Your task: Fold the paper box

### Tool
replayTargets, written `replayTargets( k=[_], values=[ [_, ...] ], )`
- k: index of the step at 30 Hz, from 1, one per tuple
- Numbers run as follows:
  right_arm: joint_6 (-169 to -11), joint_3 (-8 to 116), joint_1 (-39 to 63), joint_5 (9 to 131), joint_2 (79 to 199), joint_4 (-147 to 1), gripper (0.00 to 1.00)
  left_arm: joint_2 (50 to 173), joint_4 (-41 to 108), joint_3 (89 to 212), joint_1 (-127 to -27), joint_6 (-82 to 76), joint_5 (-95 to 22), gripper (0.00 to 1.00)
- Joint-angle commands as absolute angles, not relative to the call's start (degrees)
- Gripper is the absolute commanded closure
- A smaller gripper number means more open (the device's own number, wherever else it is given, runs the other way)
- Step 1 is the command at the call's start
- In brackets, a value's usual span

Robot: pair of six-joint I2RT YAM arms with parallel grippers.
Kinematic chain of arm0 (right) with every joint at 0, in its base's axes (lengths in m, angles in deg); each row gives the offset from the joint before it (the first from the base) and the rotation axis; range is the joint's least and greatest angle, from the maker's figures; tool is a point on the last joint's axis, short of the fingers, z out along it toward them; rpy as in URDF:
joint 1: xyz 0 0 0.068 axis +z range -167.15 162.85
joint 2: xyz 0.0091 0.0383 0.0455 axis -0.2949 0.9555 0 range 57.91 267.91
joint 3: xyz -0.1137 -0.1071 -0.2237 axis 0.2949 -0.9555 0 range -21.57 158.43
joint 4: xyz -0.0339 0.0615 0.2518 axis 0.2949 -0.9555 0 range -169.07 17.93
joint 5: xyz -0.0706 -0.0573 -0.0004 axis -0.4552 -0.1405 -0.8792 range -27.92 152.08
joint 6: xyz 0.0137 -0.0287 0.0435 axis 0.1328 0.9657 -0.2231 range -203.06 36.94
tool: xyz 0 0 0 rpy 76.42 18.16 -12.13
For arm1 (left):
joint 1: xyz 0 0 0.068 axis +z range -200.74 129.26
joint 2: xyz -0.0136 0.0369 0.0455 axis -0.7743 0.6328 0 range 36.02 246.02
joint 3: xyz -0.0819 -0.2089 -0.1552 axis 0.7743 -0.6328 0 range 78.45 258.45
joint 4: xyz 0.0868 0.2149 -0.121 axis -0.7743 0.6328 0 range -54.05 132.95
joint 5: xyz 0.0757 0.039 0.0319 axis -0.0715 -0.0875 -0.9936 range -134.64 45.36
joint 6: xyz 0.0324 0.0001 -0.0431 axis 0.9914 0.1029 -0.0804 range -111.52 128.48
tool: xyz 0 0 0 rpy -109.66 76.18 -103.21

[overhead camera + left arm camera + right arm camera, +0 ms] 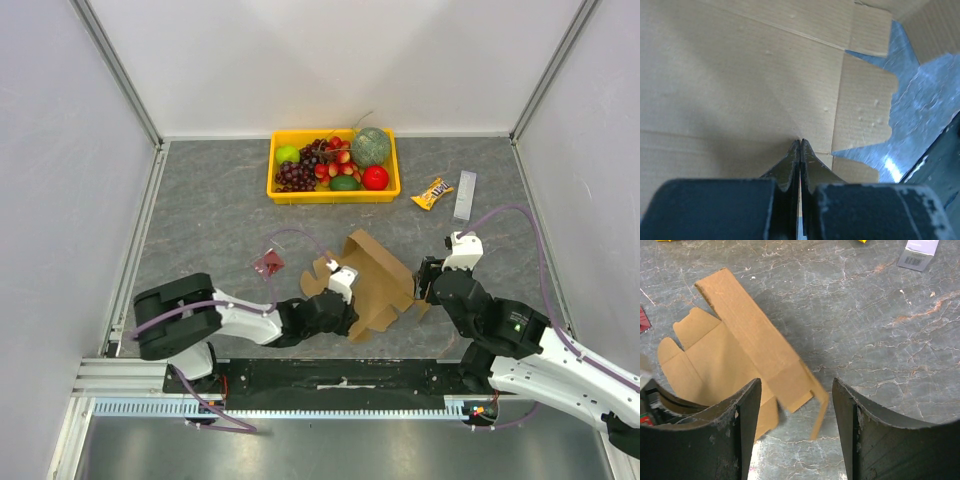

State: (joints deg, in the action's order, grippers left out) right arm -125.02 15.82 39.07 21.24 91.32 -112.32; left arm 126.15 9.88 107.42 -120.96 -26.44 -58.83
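Observation:
The paper box (375, 280) is a plain brown cardboard sheet, partly folded, with one long panel raised, lying on the grey table between the two arms. My left gripper (350, 316) is shut, and its tips (800, 141) press against a flat panel of the box (740, 75) near a crease. My right gripper (426, 290) is open just right of the box. In the right wrist view the box (740, 330) has its raised panel and a small end flap hanging between the open fingers (796, 385), touching neither.
A yellow tray (334, 194) of fruit stands at the back. A dark-red packet (268, 263) lies left of the box. A yellow candy packet (432, 193) and a white strip (466, 195) lie at the back right. Walls enclose three sides.

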Motion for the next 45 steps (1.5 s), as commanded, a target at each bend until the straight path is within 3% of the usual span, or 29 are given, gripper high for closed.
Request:
replayTargets(
  k=[1,9,13,18,34,45],
  values=[
    [-124.90,15.61,38.92,20.33,90.35,-110.74,0.34,132.77,8.70,115.35,-121.14,-23.70,-56.16,0.98],
    [-125.07,15.52,38.92,20.16,89.21,-111.18,0.34,138.50,9.93,124.77,-118.86,-19.21,-51.49,0.97],
    [-125.07,15.52,38.92,20.07,88.94,-111.18,0.34,133.06,8.79,122.67,-118.42,-17.19,-54.91,0.87],
    [-125.16,15.44,38.92,19.98,89.38,-111.09,0.33,131.64,8.00,121.70,-115.44,-14.03,-58.69,0.82],
    [-124.72,15.52,38.92,19.89,89.91,-110.74,0.33,143.24,4.12,123.98,-110.95,-11.21,-70.82,0.98],
    [-124.46,15.52,38.92,19.80,90.43,-110.56,0.33,143.07,14.49,120.03,-111.03,-22.00,-83.56,0.98]
  ],
)
